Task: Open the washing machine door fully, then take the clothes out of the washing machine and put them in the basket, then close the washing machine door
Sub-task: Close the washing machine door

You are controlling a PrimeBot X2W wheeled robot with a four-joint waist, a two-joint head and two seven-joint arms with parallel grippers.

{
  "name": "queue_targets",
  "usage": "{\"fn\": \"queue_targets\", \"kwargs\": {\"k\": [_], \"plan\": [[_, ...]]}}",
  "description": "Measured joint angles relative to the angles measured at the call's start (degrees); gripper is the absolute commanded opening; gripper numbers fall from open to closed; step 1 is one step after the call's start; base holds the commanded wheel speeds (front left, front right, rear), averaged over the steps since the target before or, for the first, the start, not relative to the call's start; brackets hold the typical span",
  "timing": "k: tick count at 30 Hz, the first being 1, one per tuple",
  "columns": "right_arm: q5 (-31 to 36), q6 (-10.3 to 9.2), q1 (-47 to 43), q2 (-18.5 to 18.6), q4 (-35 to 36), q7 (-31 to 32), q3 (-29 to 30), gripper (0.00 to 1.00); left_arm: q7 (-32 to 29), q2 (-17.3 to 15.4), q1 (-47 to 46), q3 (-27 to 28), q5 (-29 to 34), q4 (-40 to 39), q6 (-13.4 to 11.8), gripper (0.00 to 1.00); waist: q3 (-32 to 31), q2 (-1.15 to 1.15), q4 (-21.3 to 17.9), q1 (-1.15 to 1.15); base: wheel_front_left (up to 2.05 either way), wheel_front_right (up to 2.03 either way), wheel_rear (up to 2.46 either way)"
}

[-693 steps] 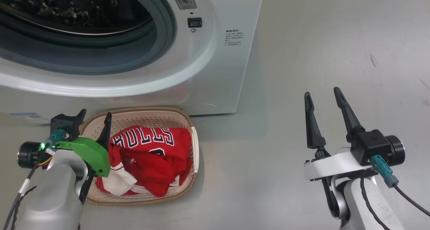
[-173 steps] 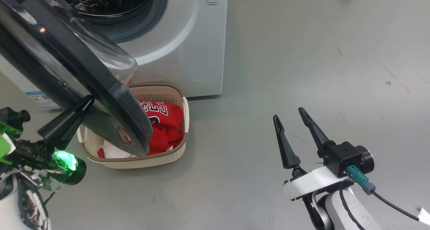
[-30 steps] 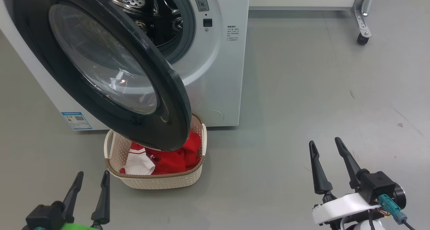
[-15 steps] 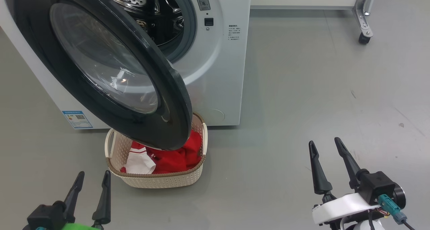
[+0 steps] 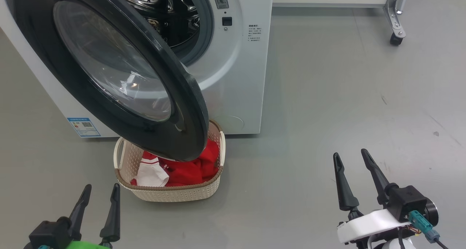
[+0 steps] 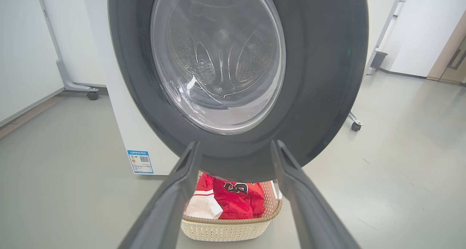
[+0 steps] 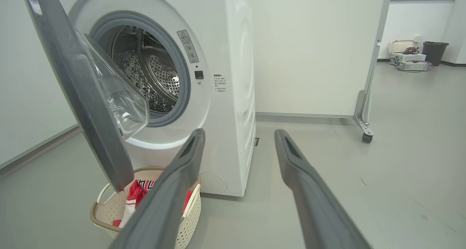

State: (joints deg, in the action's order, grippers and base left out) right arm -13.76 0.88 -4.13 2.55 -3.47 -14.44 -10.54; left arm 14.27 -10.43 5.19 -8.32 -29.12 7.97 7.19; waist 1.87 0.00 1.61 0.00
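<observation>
Both grippers are hovering well above the floor (image 5: pixel 327 96), jaws spread wide and empty. The left gripper (image 5: pixel 102 186) is pointing toward the basket (image 5: pixel 171 195) without touching it, and the right gripper (image 5: pixel 349 153) is hanging well apart on the other side, above bare floor.

The door (image 5: pixel 191 110) is standing partly open, swung out from the washer (image 5: pixel 240 78) and hanging over the basket, which is sitting on the floor just in front of the washer. The clothes (image 5: pixel 185 170) are lying in the basket, red fabric with a white striped piece beside it.

In the head view the door is covering the basket's rear half and much of the clothes, and the frame is cutting off the top of the door and the washer. The left gripper's body is running off the bottom edge. The drum (image 7: pixel 160 74) is showing past the door's edge; the rest is dim behind the glass. Whether the door's lower rim is touching the basket is hard to tell. The small print on the blue sticker (image 5: pixel 83 127) is unreadable.
</observation>
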Motion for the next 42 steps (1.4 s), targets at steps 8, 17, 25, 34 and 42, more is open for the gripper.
{"fn": "queue_targets", "kwargs": {"k": [8,17,25,34,42], "plan": [[-0.23,-0.01,0.01,0.00,0.00,0.00,-0.08,1.00,0.00,0.01,-0.03,-0.02,0.00,0.00,0.00,1.00,-0.09,0.00,0.05,0.00,0.00,0.00,0.00],[1.41,0.05,0.04,-0.01,0.79,0.00,-0.40,0.00,0.01,0.03,-0.27,-0.75,0.00,-0.53,0.00,1.00,0.66,0.00,0.42,0.00,0.00,0.00,0.00],[4.64,2.65,3.76,0.05,2.70,0.00,-4.11,0.00,0.02,0.00,-2.37,-1.90,0.00,-1.22,0.00,1.00,3.06,0.00,1.53,0.00,0.00,0.00,0.00],[10.58,5.57,11.37,2.04,0.70,0.00,-14.15,0.00,0.12,0.08,-5.30,-4.68,-0.09,-1.75,0.00,1.00,6.31,0.00,3.89,0.00,0.00,0.00,0.00],[10.89,6.09,17.85,1.77,-4.49,0.00,-19.07,0.00,0.18,0.69,-8.33,-6.99,-0.71,-1.89,0.00,1.00,9.50,0.00,7.33,0.00,0.00,0.00,0.00]]}}
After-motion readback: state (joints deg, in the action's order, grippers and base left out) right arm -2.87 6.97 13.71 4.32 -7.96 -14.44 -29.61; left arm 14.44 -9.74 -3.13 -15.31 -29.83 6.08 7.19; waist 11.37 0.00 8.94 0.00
